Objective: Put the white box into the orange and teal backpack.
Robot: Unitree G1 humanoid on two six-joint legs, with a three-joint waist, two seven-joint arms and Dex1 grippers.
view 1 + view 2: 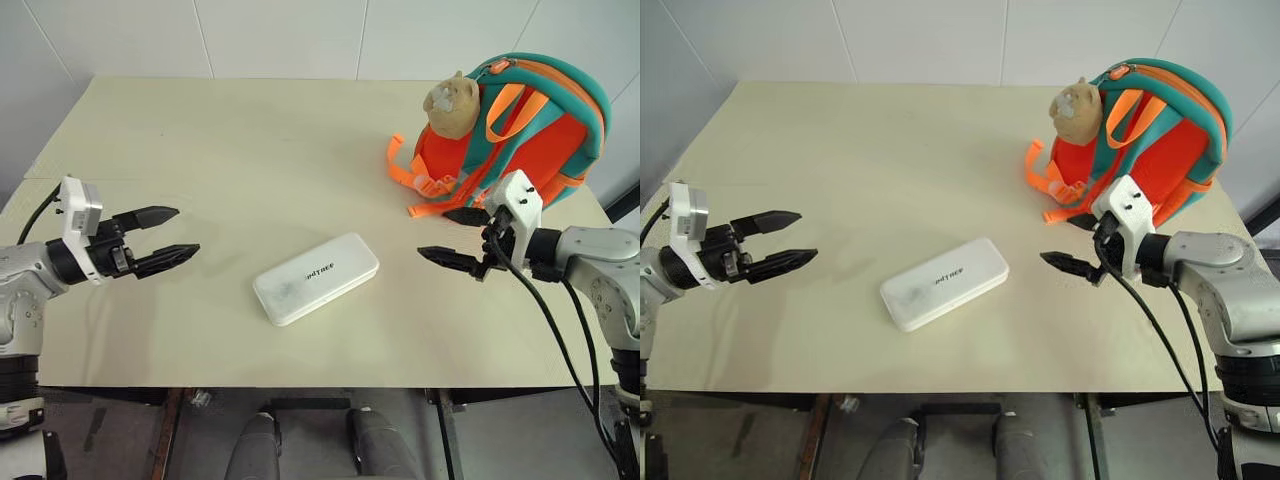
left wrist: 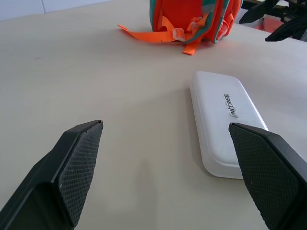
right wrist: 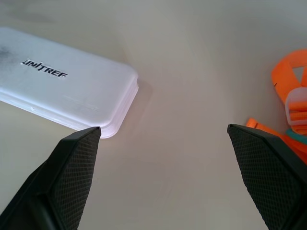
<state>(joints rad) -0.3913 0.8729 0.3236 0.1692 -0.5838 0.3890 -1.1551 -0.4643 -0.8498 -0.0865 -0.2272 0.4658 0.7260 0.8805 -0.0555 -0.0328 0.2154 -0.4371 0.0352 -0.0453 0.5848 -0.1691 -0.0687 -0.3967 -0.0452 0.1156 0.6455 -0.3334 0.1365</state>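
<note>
The white box [image 1: 316, 278] lies flat on the beige table [image 1: 230, 150], near the front middle, with dark lettering on its lid. At the back right stands the orange and teal backpack [image 1: 540, 130], upright, a beige plush bear [image 1: 452, 103] on its front and orange straps [image 1: 415, 178] trailing onto the table. My left gripper [image 1: 168, 236] hovers open to the left of the box, pointing toward it. My right gripper [image 1: 452, 236] is open too, between the box and the backpack, nothing between its fingers. The box [image 2: 228, 112] and the box's corner [image 3: 72, 96] show in the wrist views.
Pale walls close the table's far side and both flanks. The table's front edge [image 1: 300, 385] runs just below the box. A black cable [image 1: 555, 330] hangs from the right arm.
</note>
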